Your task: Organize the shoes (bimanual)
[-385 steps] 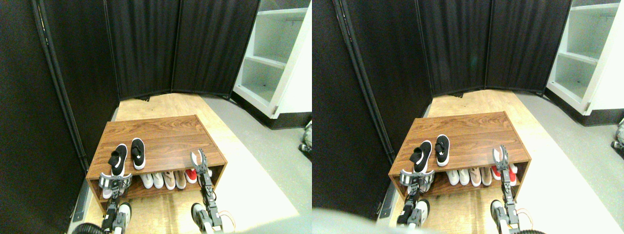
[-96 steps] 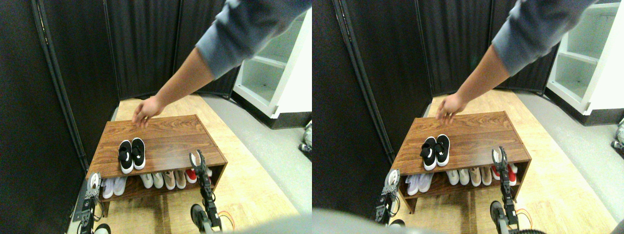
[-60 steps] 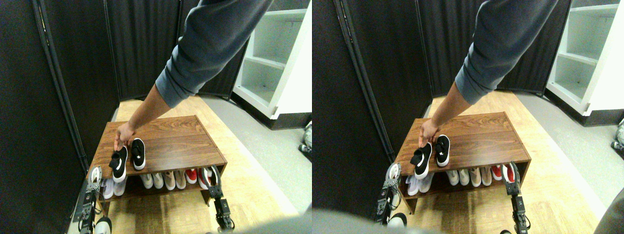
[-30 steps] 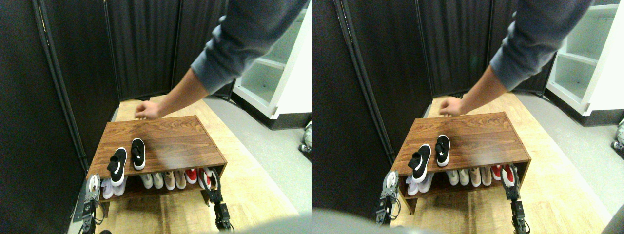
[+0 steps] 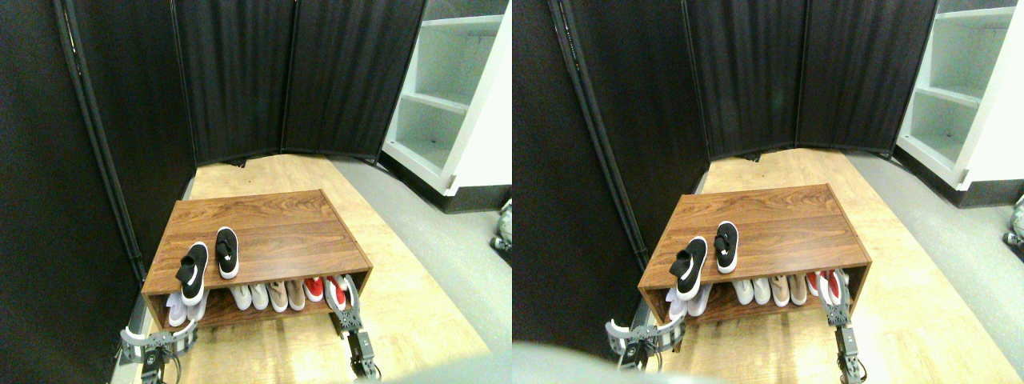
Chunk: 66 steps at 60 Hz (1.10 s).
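Both hands low before shelf (image 5: pixel 264 240)

Wooden shoe rack (image 5: pixel 280 232) stood on floor (image 5: pixel 400 304), beyond both grippers. Two black shoes (image 5: pixel 210 262) lay on top, above left gripper (image 5: pixel 156 340). Lower shelf (image 5: pixel 264 312) held white shoes (image 5: pixel 250 296), beige shoes (image 5: pixel 286 294), red shoes (image 5: pixel 324 290) by right gripper (image 5: pixel 342 292).

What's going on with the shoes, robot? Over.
Left gripper open, low at rack's left corner. Right gripper at the shelf mouth, fingers unclear. Black shoes on top, apart, left one overhanging the front edge. Nothing in the way.
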Available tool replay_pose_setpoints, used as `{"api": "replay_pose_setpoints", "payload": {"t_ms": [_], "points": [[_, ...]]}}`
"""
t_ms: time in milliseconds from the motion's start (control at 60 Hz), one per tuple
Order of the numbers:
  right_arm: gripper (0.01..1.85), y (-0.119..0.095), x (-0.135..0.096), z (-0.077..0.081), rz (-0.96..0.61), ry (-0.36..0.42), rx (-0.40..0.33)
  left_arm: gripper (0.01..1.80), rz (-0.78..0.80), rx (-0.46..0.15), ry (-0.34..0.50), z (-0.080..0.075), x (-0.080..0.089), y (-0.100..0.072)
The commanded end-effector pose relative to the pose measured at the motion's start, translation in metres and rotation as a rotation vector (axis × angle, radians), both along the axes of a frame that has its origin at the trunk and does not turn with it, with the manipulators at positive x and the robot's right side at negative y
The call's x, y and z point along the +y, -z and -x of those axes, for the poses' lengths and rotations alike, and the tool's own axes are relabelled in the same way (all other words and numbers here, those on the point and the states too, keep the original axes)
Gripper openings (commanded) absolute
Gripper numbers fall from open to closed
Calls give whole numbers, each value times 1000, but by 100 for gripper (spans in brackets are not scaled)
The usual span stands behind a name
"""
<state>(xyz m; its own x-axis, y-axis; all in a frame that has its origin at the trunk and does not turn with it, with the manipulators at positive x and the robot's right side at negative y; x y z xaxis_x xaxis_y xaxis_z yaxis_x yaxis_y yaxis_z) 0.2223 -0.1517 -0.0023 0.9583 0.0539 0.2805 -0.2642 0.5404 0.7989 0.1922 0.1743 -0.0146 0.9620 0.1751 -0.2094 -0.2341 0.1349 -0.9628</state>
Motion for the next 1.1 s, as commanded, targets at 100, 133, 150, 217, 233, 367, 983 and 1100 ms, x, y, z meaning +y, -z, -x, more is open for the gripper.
{"api": "replay_pose_setpoints", "payload": {"t_ms": [100,133,150,217,233,367,983,1100], "points": [[28,-4,1,0,-8,5,-32,151,-41,21,47,-15,-16,10],[27,-4,1,0,-6,5,-33,152,-40,29,41,-19,-19,13],[27,-4,1,0,-6,5,-33,152,-40,29,41,-19,-19,13],[27,-4,0,0,-11,6,-33,153,-28,50,33,-30,-23,20],[28,-4,0,0,-14,5,-34,152,-19,48,36,-33,-24,23],[27,-5,-2,-1,-21,8,-33,146,-12,45,54,-52,-29,35],[23,-2,-11,-4,-37,26,-38,142,-126,94,80,-104,-24,62],[23,-2,-11,-4,-41,21,-33,139,-122,82,89,-106,-23,59]]}}
